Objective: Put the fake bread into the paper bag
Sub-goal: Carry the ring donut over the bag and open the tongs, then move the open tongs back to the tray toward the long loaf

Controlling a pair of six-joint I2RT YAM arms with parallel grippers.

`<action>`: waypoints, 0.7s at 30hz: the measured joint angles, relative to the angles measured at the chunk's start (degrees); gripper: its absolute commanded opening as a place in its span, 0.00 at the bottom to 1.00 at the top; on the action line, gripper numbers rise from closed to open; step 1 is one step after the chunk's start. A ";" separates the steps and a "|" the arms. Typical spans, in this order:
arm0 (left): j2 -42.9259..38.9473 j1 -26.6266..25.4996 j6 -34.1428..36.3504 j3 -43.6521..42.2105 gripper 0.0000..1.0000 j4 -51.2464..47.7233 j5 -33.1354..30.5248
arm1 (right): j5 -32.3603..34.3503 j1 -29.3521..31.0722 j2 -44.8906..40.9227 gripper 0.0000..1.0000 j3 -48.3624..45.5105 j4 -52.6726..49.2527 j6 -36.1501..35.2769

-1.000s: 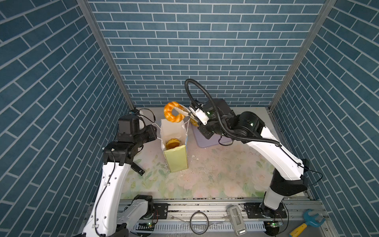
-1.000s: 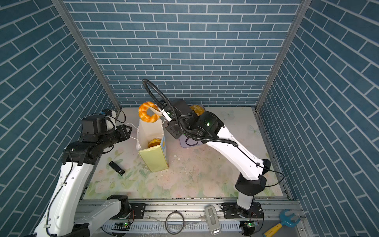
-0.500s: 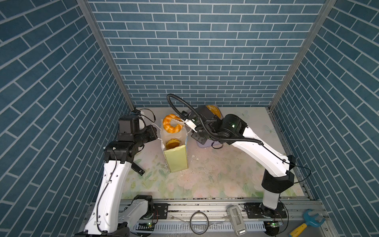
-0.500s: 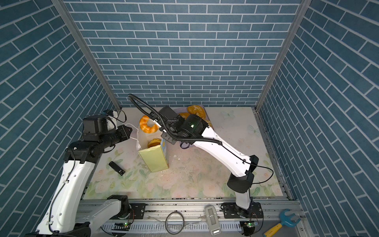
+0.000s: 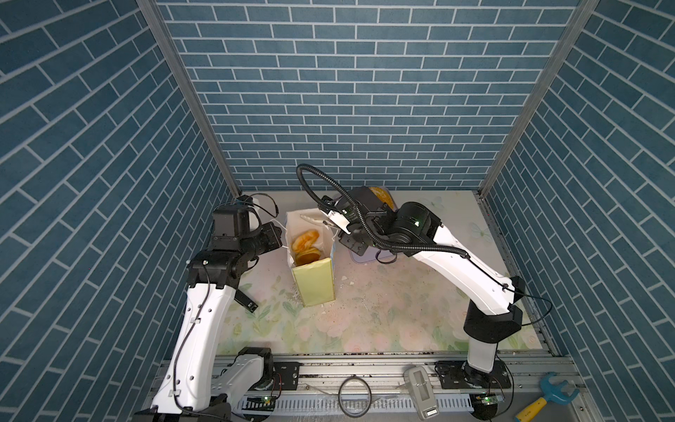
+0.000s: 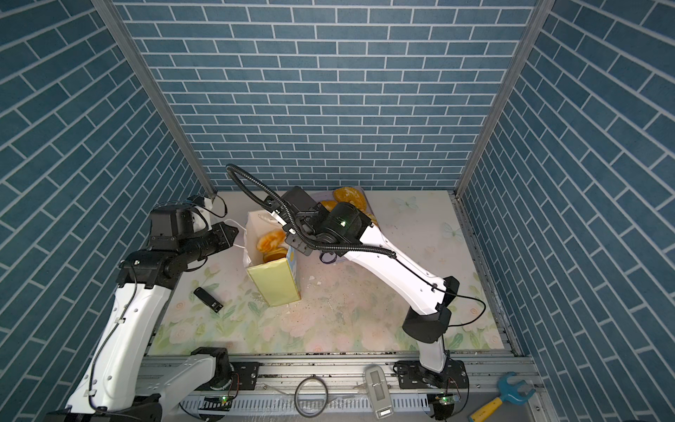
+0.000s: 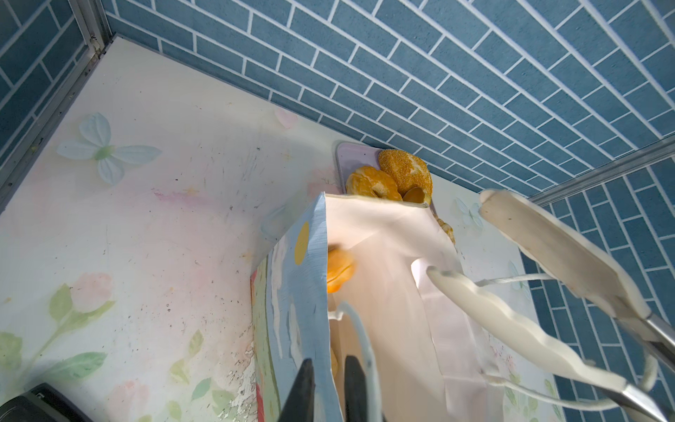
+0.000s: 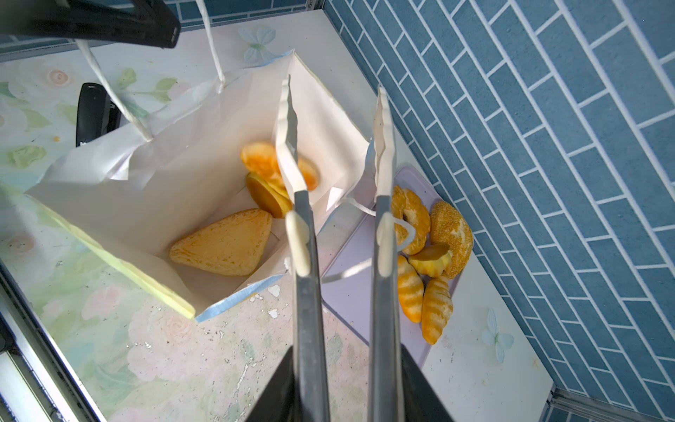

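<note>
Two pale tong fingers [image 8: 286,146] of the right gripper [image 8: 334,91] parted, nothing between them, poised over the open mouth of the paper bag [image 8: 164,175]: one finger above the white inside, the other over the rim on the tray side. Directly beneath, on the bag's floor, three pieces of fake bread [image 8: 222,243]: a flat triangular piece, a round slice [image 8: 266,199] beside it, an orange bun [image 8: 261,160] partly hidden behind the finger. Across the bag, left gripper [image 7: 330,363] clenched on a white cord handle [image 7: 359,329], its black fingers clear of the bag's wall. In both top views, paper bag [image 5: 314,283] [image 6: 274,285] upright just left of centre, left gripper at its left edge, right gripper reaching in from the right over its upper end. Just beside the bag, toward the back wall, a lavender tray [image 8: 350,303], largely hidden behind the right arm in both top views, carrying five more pieces: a ring bun [image 8: 411,219], a seeded bun [image 8: 451,234], a small shell-shaped piece [image 8: 429,259], two ridged croissants [image 8: 436,310] side by side. Lower left of the bag in a top view, a small black bar [image 6: 208,299] flat on the floral table cover [image 6: 365,310], well apart from the bag.
</note>
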 measured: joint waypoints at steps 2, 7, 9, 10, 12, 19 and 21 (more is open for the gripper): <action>0.00 0.00 -0.04 0.00 0.18 0.07 0.20 | 0.20 0.00 -0.13 0.40 0.17 0.07 0.00; -0.02 0.00 -0.17 0.00 0.18 0.07 0.39 | 1.57 0.00 -1.22 0.41 0.17 0.09 0.00; -0.02 0.00 -0.20 0.00 0.17 0.07 0.42 | 2.34 -0.37 -2.40 0.40 0.35 0.02 0.02; -0.02 0.00 -0.20 0.00 0.17 0.07 0.44 | 2.56 -0.72 -2.99 0.41 0.50 -0.07 0.02; -0.02 0.02 -0.22 0.00 0.17 0.07 0.52 | 2.58 -1.92 -4.98 0.41 0.70 -0.24 0.35; -0.17 0.00 -0.39 0.00 0.17 0.07 0.59 | 0.09 -17.73 -16.17 0.41 -10.95 0.72 3.98; -0.17 0.00 -0.42 0.00 0.17 0.07 0.59 | -0.96 -22.86 -18.16 0.41 -16.06 1.03 5.03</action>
